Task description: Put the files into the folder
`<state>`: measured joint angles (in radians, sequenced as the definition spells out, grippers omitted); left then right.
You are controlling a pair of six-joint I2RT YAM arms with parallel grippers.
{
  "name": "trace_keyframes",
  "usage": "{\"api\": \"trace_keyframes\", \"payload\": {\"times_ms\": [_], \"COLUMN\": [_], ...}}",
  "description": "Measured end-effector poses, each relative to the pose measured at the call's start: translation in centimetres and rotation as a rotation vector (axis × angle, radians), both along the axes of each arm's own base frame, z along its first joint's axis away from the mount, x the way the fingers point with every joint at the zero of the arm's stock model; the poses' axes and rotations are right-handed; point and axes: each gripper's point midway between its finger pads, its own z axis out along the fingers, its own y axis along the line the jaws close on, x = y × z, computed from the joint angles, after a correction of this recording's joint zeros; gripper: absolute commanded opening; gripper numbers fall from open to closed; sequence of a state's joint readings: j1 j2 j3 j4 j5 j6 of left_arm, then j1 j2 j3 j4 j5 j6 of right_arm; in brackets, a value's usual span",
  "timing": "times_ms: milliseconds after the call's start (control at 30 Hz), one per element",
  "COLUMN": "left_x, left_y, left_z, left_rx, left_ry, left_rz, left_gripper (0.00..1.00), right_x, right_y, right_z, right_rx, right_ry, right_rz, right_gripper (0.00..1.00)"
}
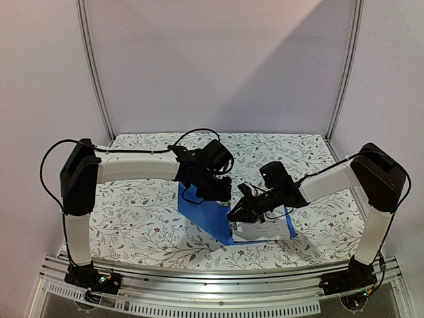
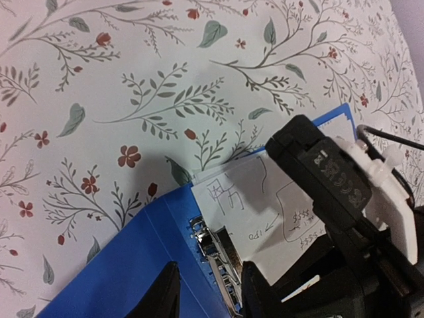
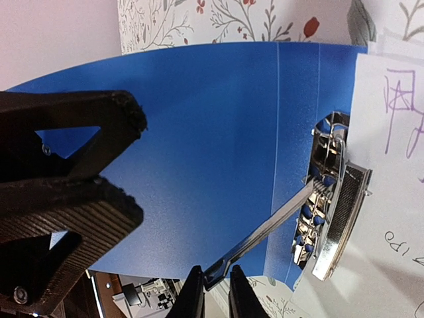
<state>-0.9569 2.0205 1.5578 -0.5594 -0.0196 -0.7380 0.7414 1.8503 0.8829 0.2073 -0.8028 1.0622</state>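
Note:
The blue folder [image 1: 204,211] lies open on the table; its cover fills the right wrist view [image 3: 199,132]. The files [image 1: 264,231], white sheets with hand-drawn marks, lie on its right half, beside the metal clamp [image 3: 334,212]. My right gripper [image 3: 215,298] is shut on the tip of the clamp's long metal lever [image 3: 278,222], which is raised off the cover. My left gripper [image 2: 211,295] is open, its fingers over the blue cover, away from the clamp [image 2: 215,255]. The files [image 2: 258,205] lie just right of it. In the top view the left gripper [image 1: 215,192] and the right gripper [image 1: 234,215] are close together.
A floral tablecloth [image 1: 139,212] covers the table. Metal frame posts [image 1: 93,66] stand at the back corners before white walls. An aluminium rail [image 1: 212,278] runs along the near edge. The right arm's black wrist [image 2: 324,175] crowds the left wrist view.

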Motion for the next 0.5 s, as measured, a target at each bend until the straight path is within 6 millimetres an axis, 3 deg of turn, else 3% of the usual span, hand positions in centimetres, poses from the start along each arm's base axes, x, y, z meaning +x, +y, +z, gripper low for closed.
{"api": "trace_keyframes", "payload": {"times_ms": [300, 500], "left_x": [-1.3, -1.7], "left_y": [0.2, -0.1], "left_z": [-2.1, -5.2], "left_rx": [-0.003, 0.018], "left_ry": [0.071, 0.125], "left_rz": [-0.005, -0.008], "left_gripper": [0.24, 0.23], "right_x": [-0.5, -0.8], "right_y": [-0.2, -0.3], "right_z": [-0.3, -0.5], "right_rx": [0.001, 0.007], "right_ry": [0.021, 0.022], "right_rz": [0.008, 0.013], "right_gripper": [0.09, 0.09]}}
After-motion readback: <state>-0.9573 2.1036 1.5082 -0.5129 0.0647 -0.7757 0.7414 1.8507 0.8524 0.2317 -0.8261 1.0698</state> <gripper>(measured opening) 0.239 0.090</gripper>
